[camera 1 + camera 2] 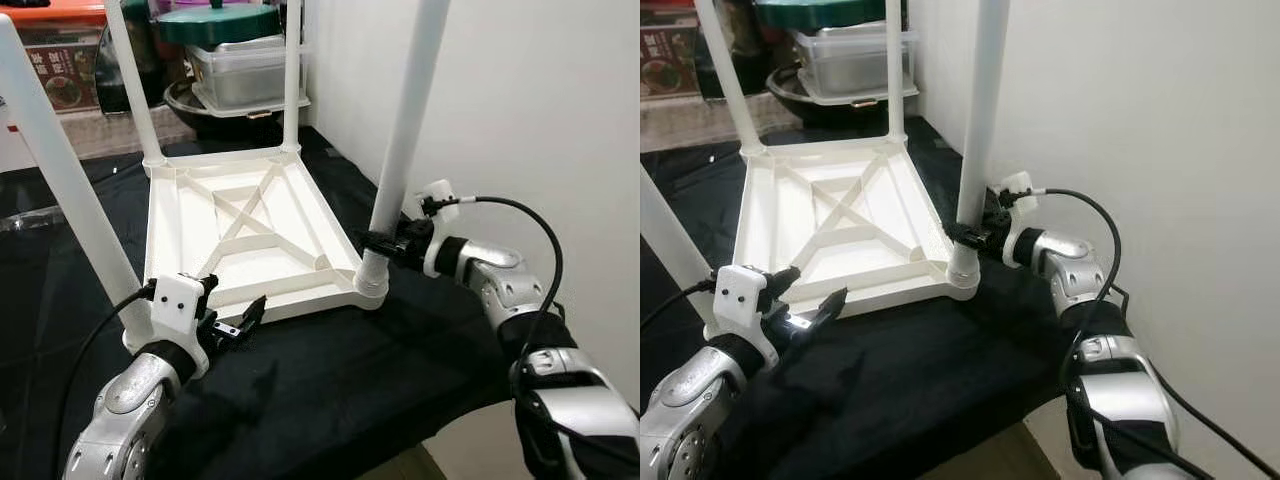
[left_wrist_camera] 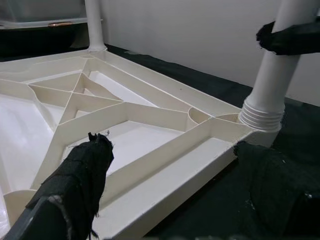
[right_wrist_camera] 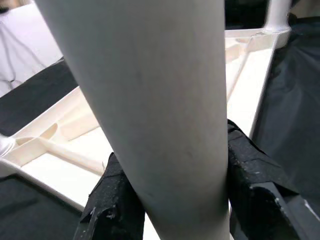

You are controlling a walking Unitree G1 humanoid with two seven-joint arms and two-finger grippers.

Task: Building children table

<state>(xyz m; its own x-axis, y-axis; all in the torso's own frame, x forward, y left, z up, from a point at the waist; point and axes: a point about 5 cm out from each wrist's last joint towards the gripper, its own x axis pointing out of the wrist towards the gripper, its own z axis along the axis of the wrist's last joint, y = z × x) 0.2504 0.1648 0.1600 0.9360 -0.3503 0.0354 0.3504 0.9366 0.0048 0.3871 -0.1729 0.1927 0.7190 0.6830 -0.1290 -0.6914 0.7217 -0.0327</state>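
A white plastic children's table top [image 1: 250, 225] lies upside down on a black cloth, its ribbed underside up. Several white legs stand in its corner sockets. My right gripper [image 1: 385, 243] is shut on the near right leg [image 1: 405, 140] just above its threaded socket [image 2: 260, 116]; the right wrist view has that leg [image 3: 155, 110] between both pads. My left gripper [image 1: 232, 322] stands open at the table top's near edge, beside the near left leg [image 1: 70, 190], holding nothing. One of its fingers [image 2: 75, 185] hangs over the rim.
A white wall [image 1: 540, 110] runs close along the right. At the back stand a grey lidded container [image 1: 245, 70], a dark bowl and a red-labelled box [image 1: 60, 75]. The black cloth [image 1: 380, 370] ends at the surface's front edge.
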